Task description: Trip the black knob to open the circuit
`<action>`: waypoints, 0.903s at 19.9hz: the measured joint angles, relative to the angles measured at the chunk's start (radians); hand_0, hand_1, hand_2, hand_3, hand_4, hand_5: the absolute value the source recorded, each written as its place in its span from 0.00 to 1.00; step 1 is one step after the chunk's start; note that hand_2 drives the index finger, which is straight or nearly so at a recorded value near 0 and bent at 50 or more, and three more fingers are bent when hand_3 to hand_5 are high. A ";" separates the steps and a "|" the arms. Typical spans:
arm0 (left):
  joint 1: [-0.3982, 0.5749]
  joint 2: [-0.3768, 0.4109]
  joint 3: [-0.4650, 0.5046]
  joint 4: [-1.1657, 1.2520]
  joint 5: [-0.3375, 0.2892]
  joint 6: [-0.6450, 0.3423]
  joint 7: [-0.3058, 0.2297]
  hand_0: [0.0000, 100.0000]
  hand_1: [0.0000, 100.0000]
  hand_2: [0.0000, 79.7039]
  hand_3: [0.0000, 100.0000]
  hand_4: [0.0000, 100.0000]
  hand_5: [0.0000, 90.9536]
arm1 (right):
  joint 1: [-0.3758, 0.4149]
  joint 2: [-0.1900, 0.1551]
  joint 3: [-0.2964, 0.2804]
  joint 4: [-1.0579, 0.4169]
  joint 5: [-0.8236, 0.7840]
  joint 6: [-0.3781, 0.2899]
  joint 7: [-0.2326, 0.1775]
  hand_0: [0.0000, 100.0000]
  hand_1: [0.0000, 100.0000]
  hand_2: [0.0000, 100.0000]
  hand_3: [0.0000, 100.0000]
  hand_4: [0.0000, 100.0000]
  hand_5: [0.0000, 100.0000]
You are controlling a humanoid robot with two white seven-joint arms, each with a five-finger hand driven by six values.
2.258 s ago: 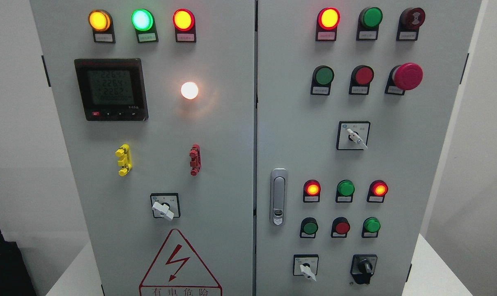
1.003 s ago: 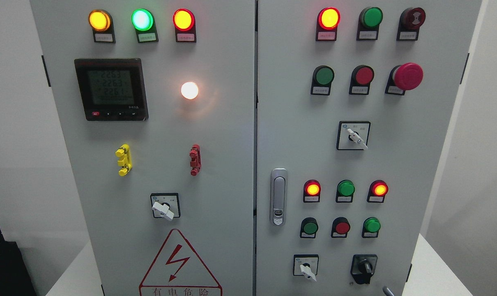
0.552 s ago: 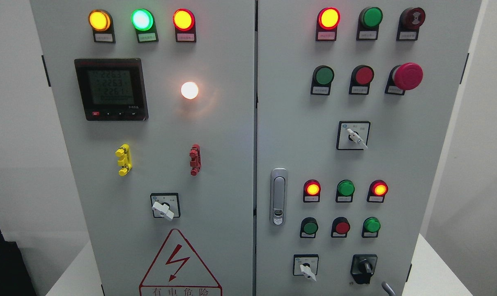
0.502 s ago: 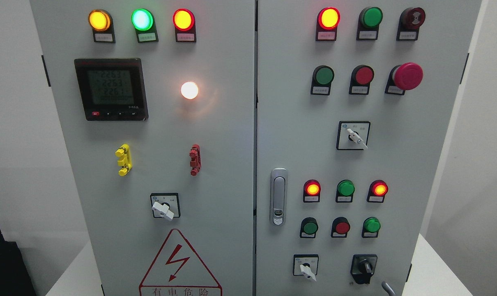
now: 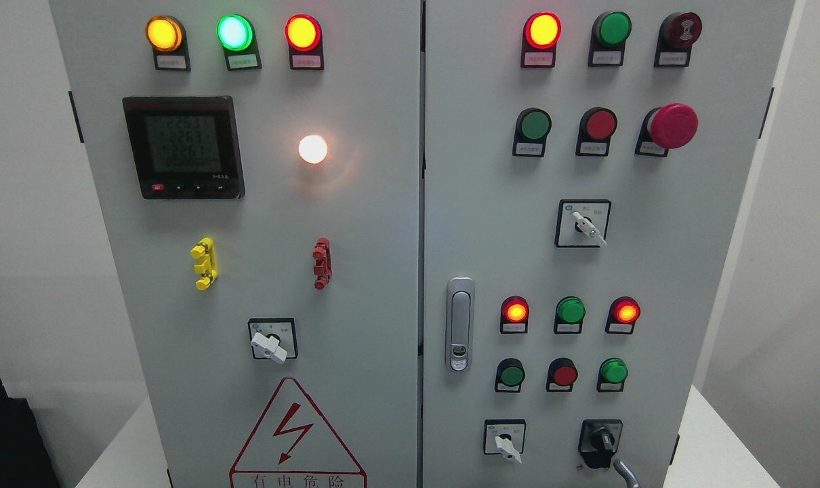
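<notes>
The black knob [image 5: 600, 442] sits at the bottom right of the grey cabinet's right door [image 5: 654, 271], its handle pointing roughly upward. Only a thin grey tip of my right hand [image 5: 625, 472] shows, rising from the bottom edge just below and right of the knob. Its upper end lies close to the knob's lower right corner, and I cannot tell whether they touch. The rest of that hand and arm are below the picture. My left hand is out of sight.
A white selector switch [image 5: 505, 442] sits left of the knob, with green and red push buttons [image 5: 563, 374] and lit lamps [image 5: 516, 312] above. A silver door latch [image 5: 459, 324] and a red mushroom button [image 5: 672, 125] also stand proud. A black object [image 5: 7, 440] sits lower left.
The grey tip of my right hand has come up from the bottom edge and shifted left towards the black knob. The knob and the lamps look the same.
</notes>
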 measured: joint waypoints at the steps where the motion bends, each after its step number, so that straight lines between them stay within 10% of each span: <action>1: 0.000 0.000 0.000 0.000 0.000 0.000 0.000 0.12 0.39 0.00 0.00 0.00 0.00 | -0.001 0.000 0.001 0.000 0.000 0.000 0.000 0.72 0.85 0.01 1.00 1.00 0.95; 18: 0.000 0.000 0.000 0.000 0.000 0.000 0.000 0.12 0.39 0.00 0.00 0.00 0.00 | -0.001 0.000 0.039 -0.002 0.001 0.000 -0.009 0.72 0.86 0.02 1.00 1.00 0.95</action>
